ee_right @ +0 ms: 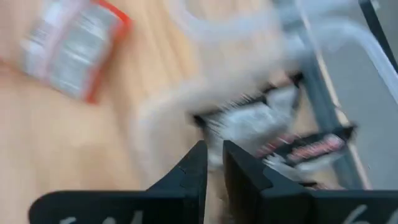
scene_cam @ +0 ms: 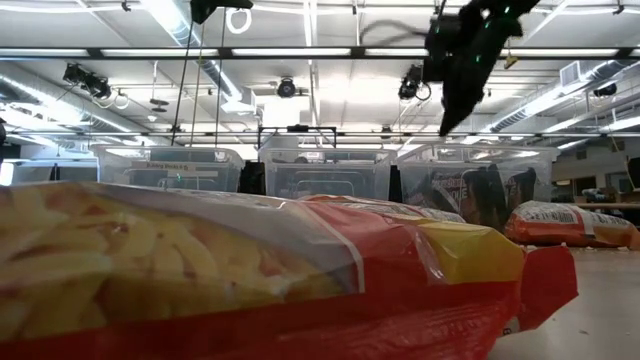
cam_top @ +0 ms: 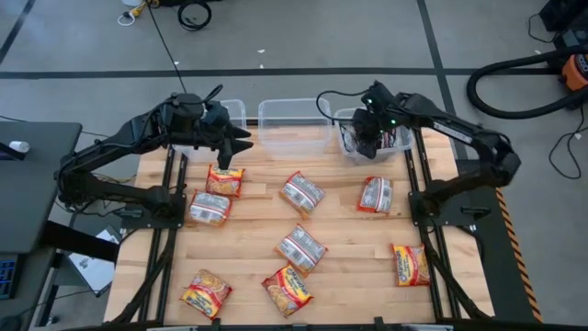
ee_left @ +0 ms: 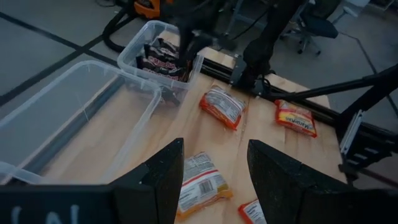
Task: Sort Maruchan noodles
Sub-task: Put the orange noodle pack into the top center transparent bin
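While the right pincer (cam_top: pixel 370 140) hangs over the bin (cam_top: pixel 397 147) at the tabletop's far right corner, apparently dropping off dark packets (ee_left: pixel 163 60), eight noodle packets (cam_top: pixel 301 248) lie scattered across the tabletop (cam_top: pixel 253 262). Left wrist view: the left pincer (ee_left: pixel 214 174) stands released near the far left bin (ee_left: pixel 74 118), waiting. Right wrist view: its prongs are nearly together; whether anything is gripped I cannot tell.

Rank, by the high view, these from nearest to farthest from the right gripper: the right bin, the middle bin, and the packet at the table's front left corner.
Measured from the right gripper:
1. Right bin, directly under it, dark packets inside.
2. Middle bin, next bin toward the left arm.
3. Front-left packet, orange-yellow, far across the table.
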`<state>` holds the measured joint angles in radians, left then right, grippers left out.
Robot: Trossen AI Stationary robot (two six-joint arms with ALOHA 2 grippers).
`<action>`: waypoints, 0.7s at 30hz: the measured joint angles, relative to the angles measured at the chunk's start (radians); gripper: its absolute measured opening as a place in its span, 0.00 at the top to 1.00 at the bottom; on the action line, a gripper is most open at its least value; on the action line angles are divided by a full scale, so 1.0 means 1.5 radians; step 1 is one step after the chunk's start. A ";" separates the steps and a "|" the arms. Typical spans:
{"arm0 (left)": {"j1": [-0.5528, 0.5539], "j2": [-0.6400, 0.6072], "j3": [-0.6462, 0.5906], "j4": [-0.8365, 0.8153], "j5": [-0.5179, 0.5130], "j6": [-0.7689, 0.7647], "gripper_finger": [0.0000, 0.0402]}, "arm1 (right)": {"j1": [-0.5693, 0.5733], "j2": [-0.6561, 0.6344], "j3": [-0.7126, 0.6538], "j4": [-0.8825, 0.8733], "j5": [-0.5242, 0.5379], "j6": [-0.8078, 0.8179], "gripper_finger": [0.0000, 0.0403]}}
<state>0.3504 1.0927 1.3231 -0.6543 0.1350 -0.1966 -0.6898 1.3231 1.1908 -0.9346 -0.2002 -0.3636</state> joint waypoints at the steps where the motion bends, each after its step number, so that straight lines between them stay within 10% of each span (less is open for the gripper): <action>1: -0.004 0.000 0.000 0.001 -0.002 0.007 0.55 | 0.021 -0.014 0.000 0.002 -0.003 0.021 0.85; 13: -0.047 -0.023 -0.001 0.035 -0.033 0.029 0.55 | 0.407 0.014 0.000 0.112 0.123 0.275 0.82; 21: -0.079 -0.104 -0.001 -0.031 -0.032 0.035 0.55 | 0.510 0.163 0.042 0.163 0.141 0.427 0.72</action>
<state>0.2315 0.9362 1.3220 -0.7010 0.0863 -0.1448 0.0757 1.5678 1.2531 -0.6897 0.0120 0.2766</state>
